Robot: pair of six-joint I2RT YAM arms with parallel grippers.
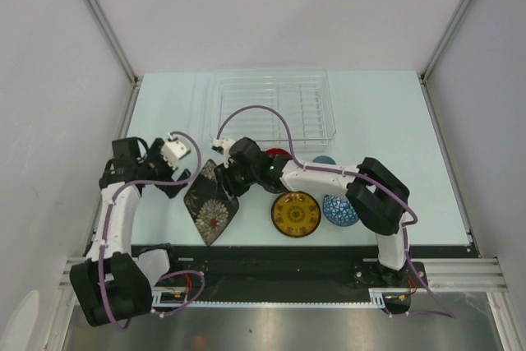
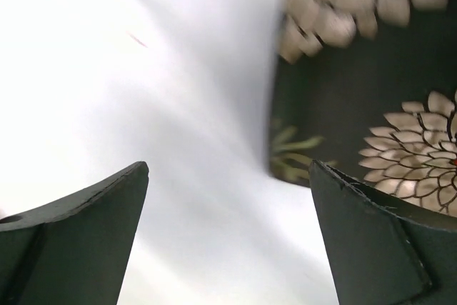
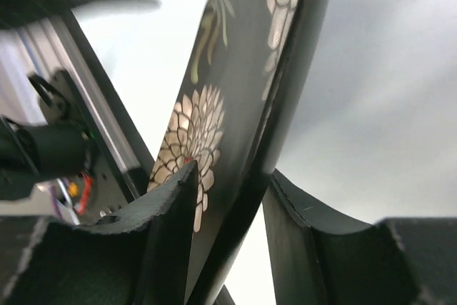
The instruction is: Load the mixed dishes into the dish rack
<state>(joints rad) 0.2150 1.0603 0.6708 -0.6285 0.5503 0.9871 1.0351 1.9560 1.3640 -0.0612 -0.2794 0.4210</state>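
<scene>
The right claw (image 3: 232, 176) is pinching the far rim of the black square floral plate (image 1: 211, 207), one finger lying on the flowered face and the other on the underside. The plate is sitting at the near left of the worktop (image 1: 386, 121), tilted, with one diagonal running near to far. Whether its near corner is touching the surface I cannot tell. The dish rack (image 1: 275, 108) is lying beyond the claw, far and slightly right of it, with bare worktop between them. On my reading, the coming move is turning on that gap: a carry away from the arm bases. The right arm is stretching leftward from its base at the near right, forearm low and nearly level. The left claw (image 2: 228, 169) is hanging spread and empty just beside the plate's left edge, its arm bending upward from the near left.
</scene>
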